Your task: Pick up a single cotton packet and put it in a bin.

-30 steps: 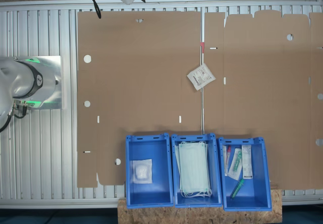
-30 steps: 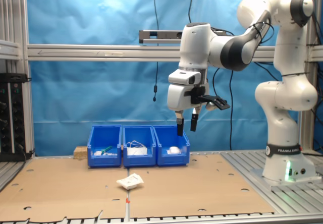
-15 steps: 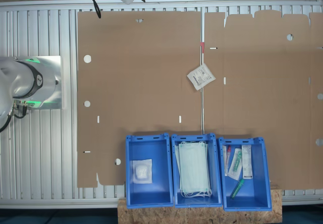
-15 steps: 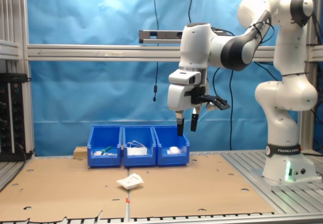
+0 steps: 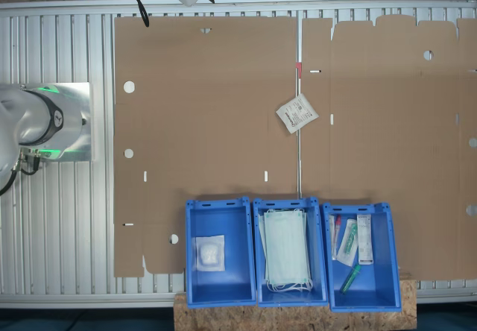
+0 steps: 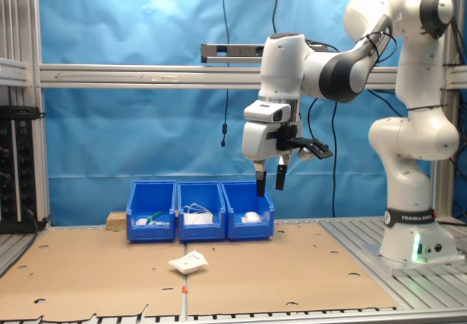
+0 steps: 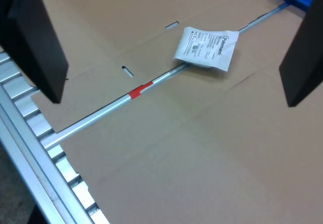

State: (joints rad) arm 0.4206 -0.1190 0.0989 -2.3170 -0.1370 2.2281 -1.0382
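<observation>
On my cardboard-covered tabletop (image 5: 209, 107), the cotton packet (image 5: 297, 113) lies flat across the metal seam rail (image 7: 151, 85), well short of the blue bins (image 6: 200, 211). My tool (image 6: 268, 182) hangs high above, open and empty. Being so thin, the packet might slide away or slip the fingers.

The first exterior view looks straight down on the tabletop (image 5: 223, 122) from high above. The second exterior view stands low at its far edge, facing the bins (image 6: 201, 211). The wrist view looks down close; all share the cardboard (image 7: 192, 148).
</observation>
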